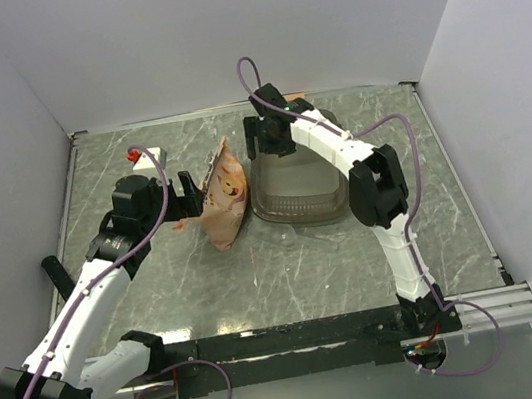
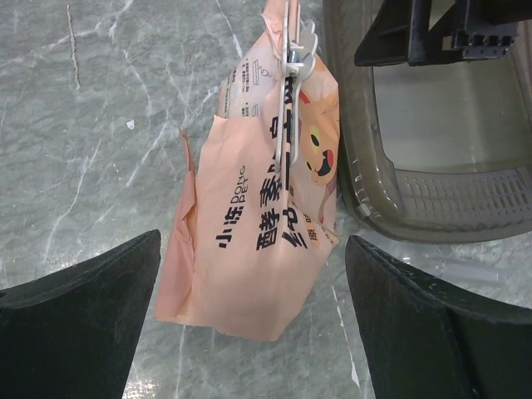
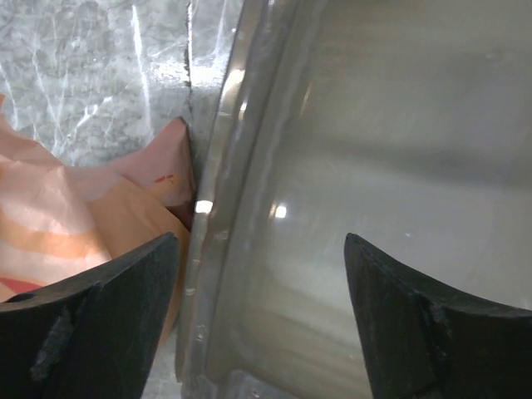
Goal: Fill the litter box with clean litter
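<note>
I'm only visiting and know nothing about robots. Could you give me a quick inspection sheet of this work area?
Surface: grey marbled table, with a small white speck near the bag.
Job's things: brown litter box empty, no litter seen; orange bag beside it, with a white clip on its top.
Clutter: small white-and-red block at the back.
Grippers: left gripper open, facing the bag; right gripper open, straddling the box's rim.
Cables: purple cables loop along both arms.
Surroundings: plain white walls.
</note>
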Robot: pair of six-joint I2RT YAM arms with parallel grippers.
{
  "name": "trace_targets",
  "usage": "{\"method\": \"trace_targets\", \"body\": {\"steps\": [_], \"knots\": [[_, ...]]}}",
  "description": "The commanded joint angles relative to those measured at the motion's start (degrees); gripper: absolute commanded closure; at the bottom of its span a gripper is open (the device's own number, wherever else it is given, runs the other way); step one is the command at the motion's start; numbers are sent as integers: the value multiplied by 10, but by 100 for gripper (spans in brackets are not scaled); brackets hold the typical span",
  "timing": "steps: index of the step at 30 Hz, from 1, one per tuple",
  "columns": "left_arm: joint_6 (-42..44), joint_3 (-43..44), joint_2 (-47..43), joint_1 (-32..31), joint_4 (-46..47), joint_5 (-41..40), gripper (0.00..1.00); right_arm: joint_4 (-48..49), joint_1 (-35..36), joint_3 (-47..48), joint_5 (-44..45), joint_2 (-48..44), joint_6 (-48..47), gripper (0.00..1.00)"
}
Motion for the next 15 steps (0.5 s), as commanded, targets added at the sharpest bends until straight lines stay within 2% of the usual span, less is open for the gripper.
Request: {"method": "trace_targets", "body": {"steps": [1,7,11,15], "knots": [[-5,-1,-12,-2,22,0,3,-2,14,47,-2,15,5,16],[-5,1,-7,-2,20,0,3,-19,25,83,11,56,-19,30],[-4,0,-5,-2,20,0,3,-18,25,92,19,68,-37,50],[-3,2,-2,-2,20,1,3,-14,25,91,28,71,-54,64]]}}
